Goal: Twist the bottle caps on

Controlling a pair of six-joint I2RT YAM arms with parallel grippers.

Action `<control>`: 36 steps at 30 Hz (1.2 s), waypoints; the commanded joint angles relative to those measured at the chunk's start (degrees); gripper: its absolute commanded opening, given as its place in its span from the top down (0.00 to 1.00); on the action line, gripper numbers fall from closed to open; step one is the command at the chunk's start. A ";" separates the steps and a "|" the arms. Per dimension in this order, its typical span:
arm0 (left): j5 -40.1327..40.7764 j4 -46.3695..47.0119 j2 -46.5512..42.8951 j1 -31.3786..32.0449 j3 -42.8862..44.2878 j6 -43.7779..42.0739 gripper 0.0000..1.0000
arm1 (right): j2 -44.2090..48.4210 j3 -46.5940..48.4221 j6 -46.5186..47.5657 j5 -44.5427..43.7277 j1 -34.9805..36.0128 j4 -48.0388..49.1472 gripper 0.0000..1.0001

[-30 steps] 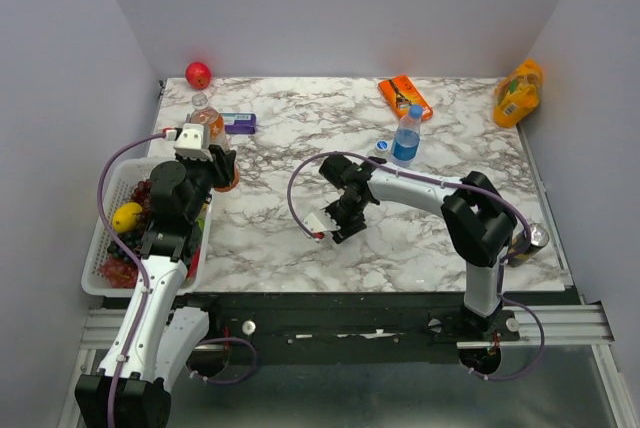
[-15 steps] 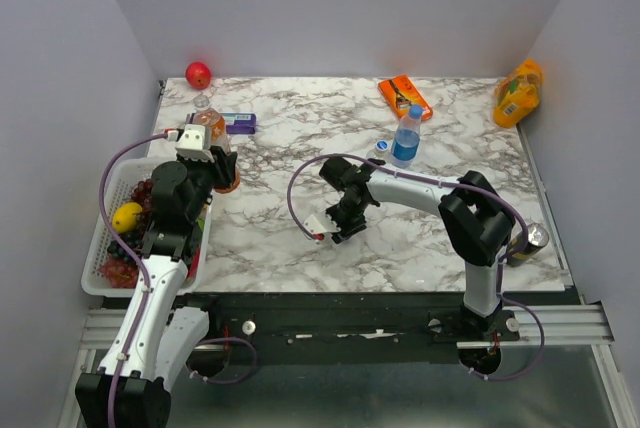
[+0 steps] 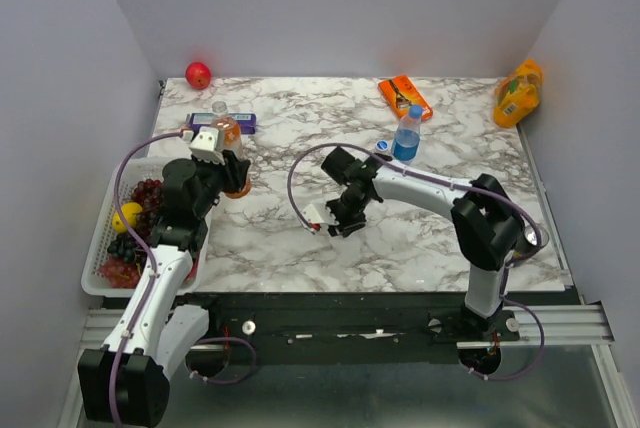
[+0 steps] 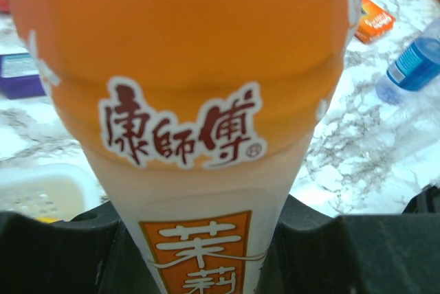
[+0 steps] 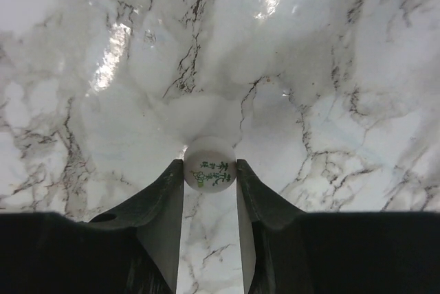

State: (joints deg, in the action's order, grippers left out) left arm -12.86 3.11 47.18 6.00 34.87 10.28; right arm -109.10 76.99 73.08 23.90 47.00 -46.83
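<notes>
My left gripper (image 3: 230, 176) is shut on the orange-liquid bottle (image 3: 226, 134) and holds it upright at the table's left. In the left wrist view the bottle's orange label (image 4: 185, 102) fills the frame between the gripper (image 4: 199, 246) jaws. My right gripper (image 3: 338, 222) is shut on a whitish cap (image 5: 210, 164) with green print, held just above the marble at centre. The blue-labelled bottle (image 3: 406, 135) stands at the back centre-right with a blue cap (image 3: 382, 146) beside it. I cannot make out the all-clear bottle or the other whitish cap.
A white basket (image 3: 92, 266) of fruit sits at the left edge. A red apple (image 3: 198, 75), a purple box (image 3: 238, 122), an orange packet (image 3: 405, 96) and a yellow-orange pouch (image 3: 518, 93) lie along the back. A dark can (image 3: 530, 238) stands at the right.
My left arm has moved the orange bottle slightly to the right. My right gripper has shifted slightly and has just closed on the cap.
</notes>
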 commanded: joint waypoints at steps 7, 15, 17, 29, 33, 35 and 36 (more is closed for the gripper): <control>-16.48 16.65 5.46 11.12 -9.64 -11.76 1.00 | 16.62 23.62 -12.96 8.71 -2.27 -23.30 0.78; -16.23 31.75 7.66 23.70 -19.05 -20.12 1.00 | 16.03 37.87 -11.91 9.67 -2.71 -37.26 0.78; -16.67 32.39 10.03 26.33 -19.23 -21.44 1.00 | 13.49 42.51 -11.91 10.72 -2.53 -39.12 0.78; -15.70 36.61 12.85 30.56 -19.23 -22.76 1.00 | 13.47 39.55 2.94 8.00 1.07 -40.45 0.75; -15.44 36.17 13.38 30.65 -18.61 -22.76 1.00 | 13.04 39.20 5.05 7.83 1.95 -40.45 0.74; -15.44 36.26 13.47 30.74 -18.53 -22.94 1.00 | 13.03 38.59 6.28 7.57 2.04 -40.45 0.74; -15.44 36.09 13.55 30.83 -18.44 -22.94 1.00 | 13.12 38.41 6.72 7.56 2.13 -40.53 0.74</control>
State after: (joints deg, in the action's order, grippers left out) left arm -27.73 37.23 60.42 36.34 15.31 -11.35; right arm -95.72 116.60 75.83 32.25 48.47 -76.27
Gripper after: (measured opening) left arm 0.487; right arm 0.394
